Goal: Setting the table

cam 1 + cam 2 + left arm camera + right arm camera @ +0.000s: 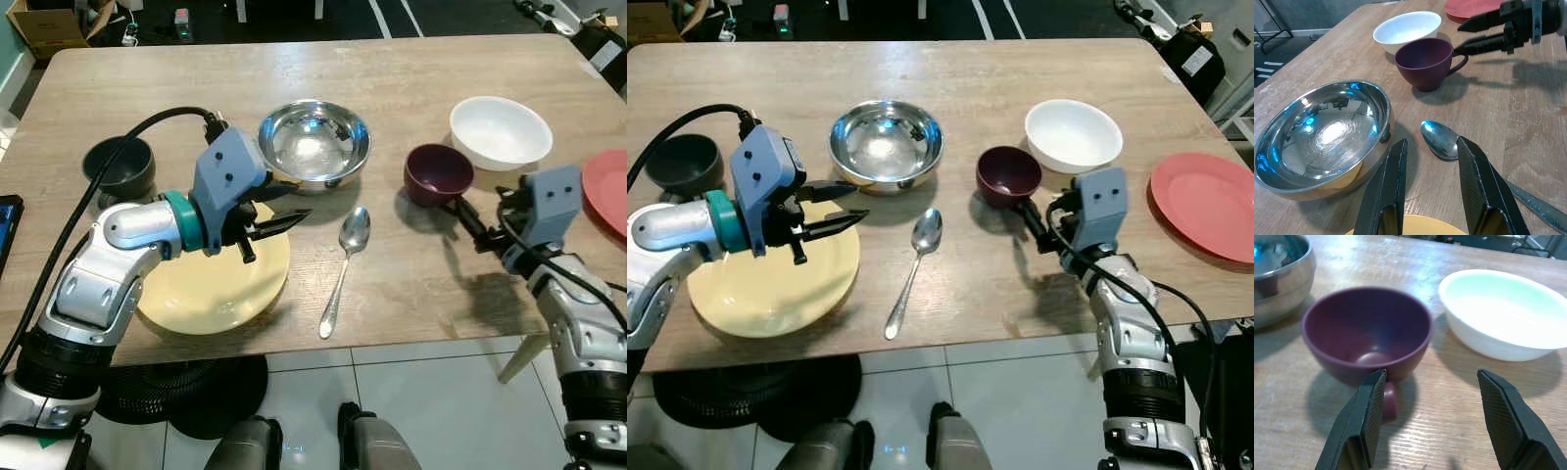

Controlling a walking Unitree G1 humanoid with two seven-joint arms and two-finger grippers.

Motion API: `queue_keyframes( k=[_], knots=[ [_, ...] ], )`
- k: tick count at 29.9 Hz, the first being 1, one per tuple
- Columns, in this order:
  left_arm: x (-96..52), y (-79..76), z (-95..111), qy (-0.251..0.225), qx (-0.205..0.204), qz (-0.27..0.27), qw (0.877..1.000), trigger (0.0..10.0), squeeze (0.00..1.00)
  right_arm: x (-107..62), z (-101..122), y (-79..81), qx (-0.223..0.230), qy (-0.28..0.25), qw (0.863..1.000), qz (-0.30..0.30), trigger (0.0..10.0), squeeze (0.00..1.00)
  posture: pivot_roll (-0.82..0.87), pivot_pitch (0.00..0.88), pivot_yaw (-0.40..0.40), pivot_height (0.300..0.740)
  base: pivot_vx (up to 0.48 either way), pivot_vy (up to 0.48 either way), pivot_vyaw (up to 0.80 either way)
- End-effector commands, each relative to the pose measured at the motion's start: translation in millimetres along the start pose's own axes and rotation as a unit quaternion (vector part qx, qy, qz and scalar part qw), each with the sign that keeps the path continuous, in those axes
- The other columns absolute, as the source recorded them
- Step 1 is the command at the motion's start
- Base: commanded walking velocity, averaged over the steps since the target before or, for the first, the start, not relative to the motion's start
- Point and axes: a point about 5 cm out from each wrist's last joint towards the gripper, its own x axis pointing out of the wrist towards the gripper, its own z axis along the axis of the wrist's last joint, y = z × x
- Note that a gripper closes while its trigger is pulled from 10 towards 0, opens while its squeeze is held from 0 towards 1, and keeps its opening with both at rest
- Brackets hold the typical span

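A metal spoon (343, 266) lies on the wooden table (392, 69), bowl end away from me, between a yellow plate (220, 289) and a maroon cup (438, 173). My left gripper (302, 200) hovers open over the plate's far right rim, pointing at the spoon's bowl (1439, 139), with nothing between its fingers (1393, 181). Behind it stands a shiny steel bowl (313, 142). My right gripper (1432, 377) is open just in front of the maroon cup (1367, 330), one finger (1369, 411) beside the cup's handle (1389, 404). A white bowl (500, 132) sits behind the cup.
A dark grey bowl (118, 166) stands at the left, behind the yellow plate. A red plate (1205, 206) lies at the right edge. The table's front edge runs just below the spoon's handle, with tiled floor beneath. The far edge of the table is bare wood.
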Motion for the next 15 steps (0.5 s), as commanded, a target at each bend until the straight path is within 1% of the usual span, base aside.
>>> queue_keyframes(
  k=[1, 2, 4, 6, 7, 8, 9, 10, 11, 12, 13, 15],
  knots=[
    [1.9, -4.5, -3.5, 0.002, -0.01, 0.003, 1.0, 10.0, 0.0, -10.9, 4.6, -7.8, 0.016, -0.017, 1.0, -0.007, 10.0, 0.0, 0.07, 0.083, 0.061, 0.74, 0.0, 0.0, 0.0],
    [1.9, -4.5, -3.5, 0.002, -0.01, 0.003, 1.0, 10.0, 0.0, -10.9, 4.6, -7.8, 0.016, -0.017, 1.0, -0.007, 10.0, 0.0, 0.07, 0.083, 0.061, 0.74, 0.0, 0.0, 0.0],
    [3.5, -6.4, -3.4, -0.001, -0.016, 0.013, 1.0, 10.0, 0.0, -21.5, 11.2, -6.9, 0.041, -0.036, 0.998, 0.01, 10.0, 0.0, 0.06, 0.084, 0.063, 0.74, 0.0, 0.0, 0.0],
    [3.5, -6.4, -3.4, -0.001, -0.016, 0.013, 1.0, 10.0, 0.0, -21.5, 11.2, -6.9, 0.041, -0.036, 0.998, 0.01, 10.0, 0.0, 0.06, 0.084, 0.063, 0.74, 0.0, 0.0, 0.0],
    [4.0, -8.6, -3.5, -0.002, -0.023, 0.021, 1.0, 10.0, 0.0, -29.3, 16.7, -3.5, 0.06, -0.056, 0.996, 0.02, 10.0, 0.0, 0.06, 0.086, 0.067, 0.74, 0.0, 0.0, 0.0],
    [4.0, -8.6, -3.5, -0.002, -0.023, 0.021, 1.0, 10.0, 0.0, -29.3, 16.7, -3.5, 0.06, -0.056, 0.996, 0.02, 10.0, 0.0, 0.06, 0.086, 0.067, 0.74, 0.0, 0.0, 0.0],
    [4.4, -10.8, -4.0, -0.003, -0.029, 0.031, 0.999, 10.0, 0.0, -37.7, 23.4, 0.5, 0.087, -0.082, 0.993, 0.02, 10.0, 0.0, 0.06, 0.087, 0.072, 0.74, 0.0, 0.0, 0.0],
    [4.4, -10.8, -4.0, -0.003, -0.029, 0.031, 0.999, 10.0, 0.0, -37.7, 23.4, 0.5, 0.087, -0.082, 0.993, 0.02, 10.0, 0.0, 0.06, 0.087, 0.072, 0.74, 0.0, 0.0, 0.0],
    [4.6, -11.9, -4.6, -0.004, -0.034, 0.042, 0.999, 10.0, 0.0, -44.7, 29.0, 2.9, 0.108, -0.106, 0.988, 0.014, 10.0, 0.0, 0.05, 0.087, 0.076, 0.74, 0.0, 0.0, 0.0],
    [4.6, -11.9, -4.6, -0.004, -0.034, 0.042, 0.999, 10.0, 0.0, -44.7, 29.0, 2.9, 0.108, -0.106, 0.988, 0.014, 10.0, 0.0, 0.05, 0.087, 0.076, 0.74, 0.0, 0.0, 0.0],
    [5.9, -9.8, -4.9, -0.007, -0.041, 0.066, 0.997, 10.0, 0.0, -48.7, 33.5, 0.0, 0.14, -0.134, 0.981, -0.027, 10.0, 0.0, 0.05, 0.084, 0.082, 0.74, 0.0, 0.0, 0.0],
    [5.9, -9.8, -4.9, -0.007, -0.041, 0.066, 0.997, 10.0, 0.0, -48.7, 33.5, 0.0, 0.14, -0.134, 0.981, -0.027, 10.0, 0.0, 0.05, 0.084, 0.082, 0.74, 0.0, 0.0, 0.0]
  ],
)
